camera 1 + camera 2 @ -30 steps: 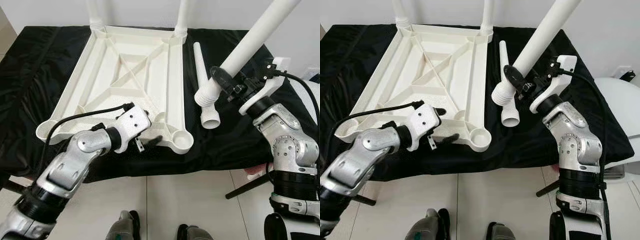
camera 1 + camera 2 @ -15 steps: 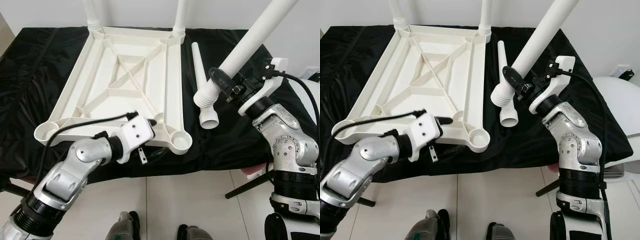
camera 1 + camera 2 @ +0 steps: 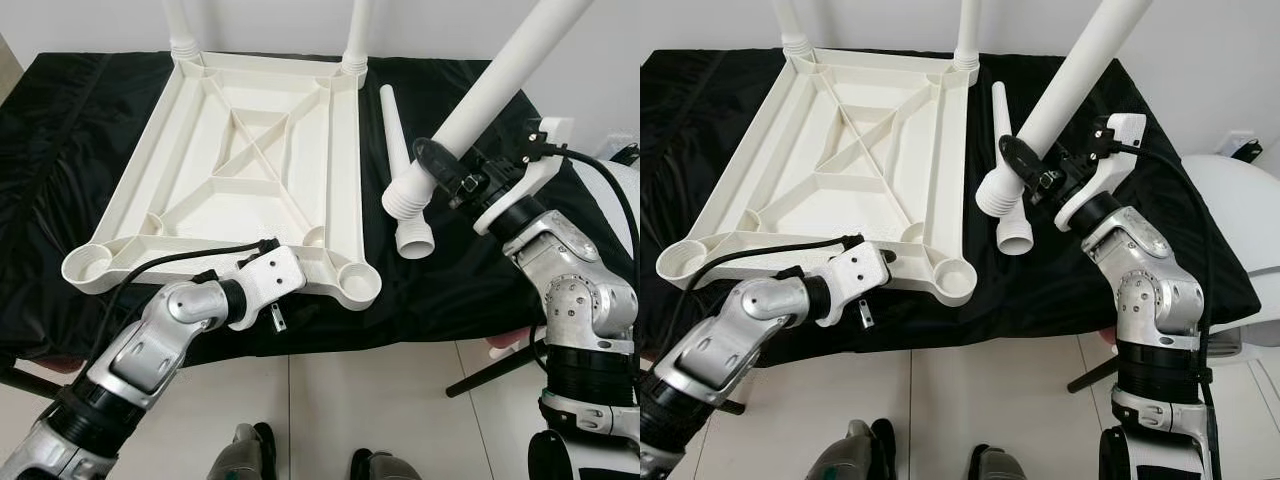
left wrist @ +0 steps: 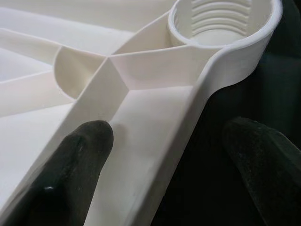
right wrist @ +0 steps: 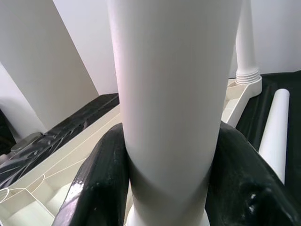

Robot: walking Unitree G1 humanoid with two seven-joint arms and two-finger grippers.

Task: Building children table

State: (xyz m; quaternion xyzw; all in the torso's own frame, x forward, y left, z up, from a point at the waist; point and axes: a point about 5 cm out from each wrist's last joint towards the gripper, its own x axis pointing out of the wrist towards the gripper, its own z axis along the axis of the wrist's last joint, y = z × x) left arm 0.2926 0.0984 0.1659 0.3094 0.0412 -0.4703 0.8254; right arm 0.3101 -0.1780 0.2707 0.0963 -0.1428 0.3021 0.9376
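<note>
Here, the upturned tabletop point(image 3: 240, 170) lies on a black cloth point(image 3: 60, 150), its empty corner socket point(image 3: 360, 284) at five o'clock. The left gripper point(image 4: 160, 155), fingers spread, straddles its rim; the right gripper point(image 3: 440, 165) clamps a leg point(image 3: 490, 90), seemingly bound for that socket. A spare leg point(image 3: 400, 170) lies at three o'clock.

Black cloth point(image 3: 470, 290) (wrinkled) over white tile floor point(image 3: 400, 400)

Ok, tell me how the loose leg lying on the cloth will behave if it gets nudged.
The loose leg is a round, tapered tube, so it would probably roll, curving rather than going straight. It looks like hollow plastic, open at its wide end, so likely light and stiff. The black cloth is wrinkled, which may slow it.
</note>
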